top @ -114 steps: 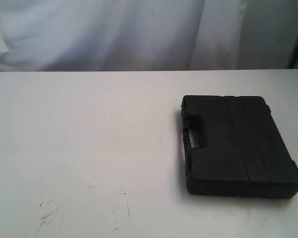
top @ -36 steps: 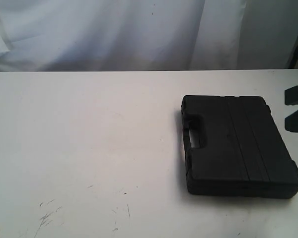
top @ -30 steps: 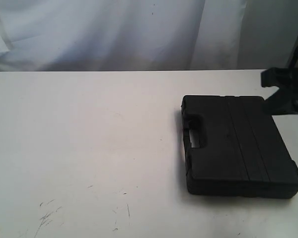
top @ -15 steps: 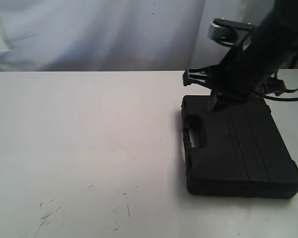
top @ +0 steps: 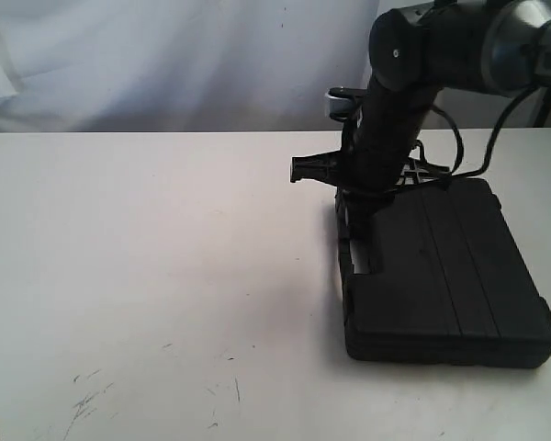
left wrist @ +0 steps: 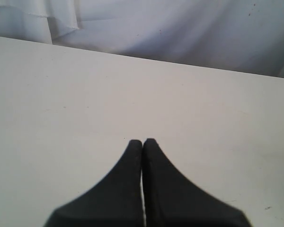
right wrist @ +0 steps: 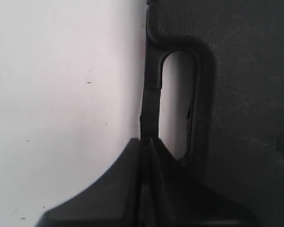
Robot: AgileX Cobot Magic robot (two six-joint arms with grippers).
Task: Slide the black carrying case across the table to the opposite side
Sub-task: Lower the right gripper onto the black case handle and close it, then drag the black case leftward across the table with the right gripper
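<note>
The black carrying case lies flat on the right part of the white table, its handle facing the table's middle. My right arm reaches down from the upper right, and the right gripper sits at that handle. In the right wrist view the right gripper is just starting to open at the thin handle bar of the case. My left gripper is shut with nothing in it, above bare table. It does not show in the exterior view.
A white curtain hangs behind the table's far edge. Scuff marks lie near the front left. Bare tabletop stretches to the left of the case.
My right arm has swung in from the right edge, come over the case's far side and dropped to the handle. The case has not moved.
</note>
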